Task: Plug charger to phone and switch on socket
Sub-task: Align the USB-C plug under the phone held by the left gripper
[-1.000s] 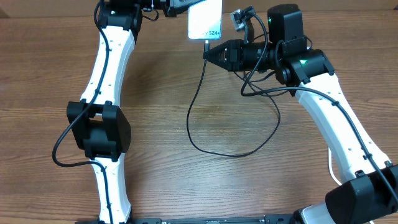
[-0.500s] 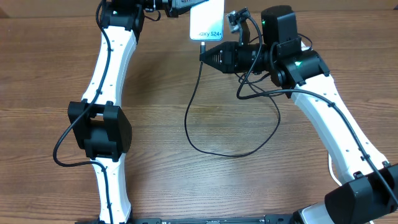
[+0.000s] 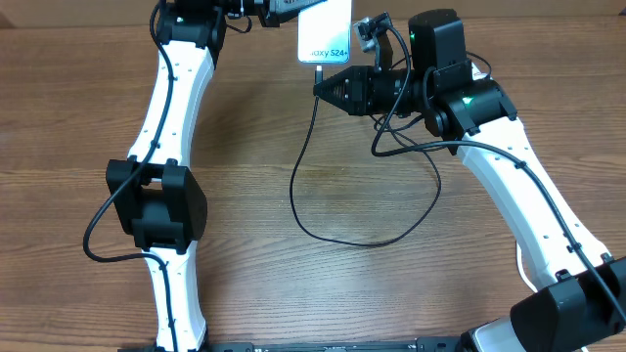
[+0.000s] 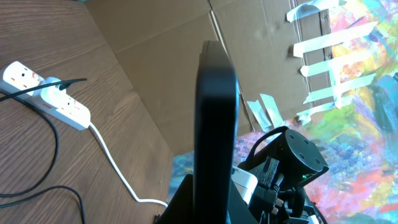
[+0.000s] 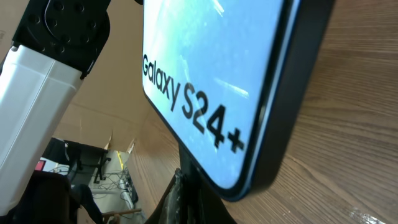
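Phone (image 3: 326, 39): we're gripping it in the left gripper (image 3: 293, 10) and pinching the charger (image 3: 293, 191) tip in the right gripper (image 3: 323, 88), right at the phone's lettered short edge.

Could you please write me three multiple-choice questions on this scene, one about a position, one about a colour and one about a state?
1. Where in the overhead view is the slim smartphone with the blue-teal screen?
A. top centre, at the far edge of the wooden table
B. bottom left corner
C. inside the cable loop

2. What colour is the thin charger cable looping across the table?
A. white
B. black
C. red

3. What state is the smartphone in?
A. lying free on the table
B. gripped by the left gripper
C. covered by a cloth

Answers: 1 A, it sits at the top of the overhead view. 2 B, the loop is black against the wood. 3 B, the left wrist view shows it edge-on between that gripper's fingers.
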Controlling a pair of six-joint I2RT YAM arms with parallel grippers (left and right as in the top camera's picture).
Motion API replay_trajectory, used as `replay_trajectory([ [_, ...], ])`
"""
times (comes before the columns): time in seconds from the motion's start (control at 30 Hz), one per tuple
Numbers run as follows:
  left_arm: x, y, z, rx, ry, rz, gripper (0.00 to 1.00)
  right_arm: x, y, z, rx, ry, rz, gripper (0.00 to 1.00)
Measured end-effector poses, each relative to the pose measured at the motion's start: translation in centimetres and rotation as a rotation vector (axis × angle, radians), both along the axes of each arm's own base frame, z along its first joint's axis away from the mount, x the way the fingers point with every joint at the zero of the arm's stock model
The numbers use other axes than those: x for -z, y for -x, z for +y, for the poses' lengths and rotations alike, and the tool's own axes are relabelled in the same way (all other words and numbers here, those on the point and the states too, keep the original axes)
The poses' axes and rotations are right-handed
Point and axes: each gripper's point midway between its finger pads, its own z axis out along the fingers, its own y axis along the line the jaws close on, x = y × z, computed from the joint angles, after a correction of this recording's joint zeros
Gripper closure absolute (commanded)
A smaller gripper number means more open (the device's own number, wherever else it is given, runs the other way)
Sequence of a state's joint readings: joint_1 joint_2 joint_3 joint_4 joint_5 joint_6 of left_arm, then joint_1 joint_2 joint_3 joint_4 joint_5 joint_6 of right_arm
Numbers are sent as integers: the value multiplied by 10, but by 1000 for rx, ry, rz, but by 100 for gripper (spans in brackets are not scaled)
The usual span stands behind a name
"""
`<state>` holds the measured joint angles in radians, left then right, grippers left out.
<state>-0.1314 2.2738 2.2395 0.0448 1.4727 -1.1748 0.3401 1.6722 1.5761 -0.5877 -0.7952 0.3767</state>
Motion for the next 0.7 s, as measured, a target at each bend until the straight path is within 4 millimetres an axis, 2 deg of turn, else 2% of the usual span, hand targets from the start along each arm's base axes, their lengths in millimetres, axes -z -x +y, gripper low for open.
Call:
replay_trajectory([
  [0.7, 0, -1, 0, -4, 0, -7, 96, 1, 1, -4, -2, -5, 18, 96],
])
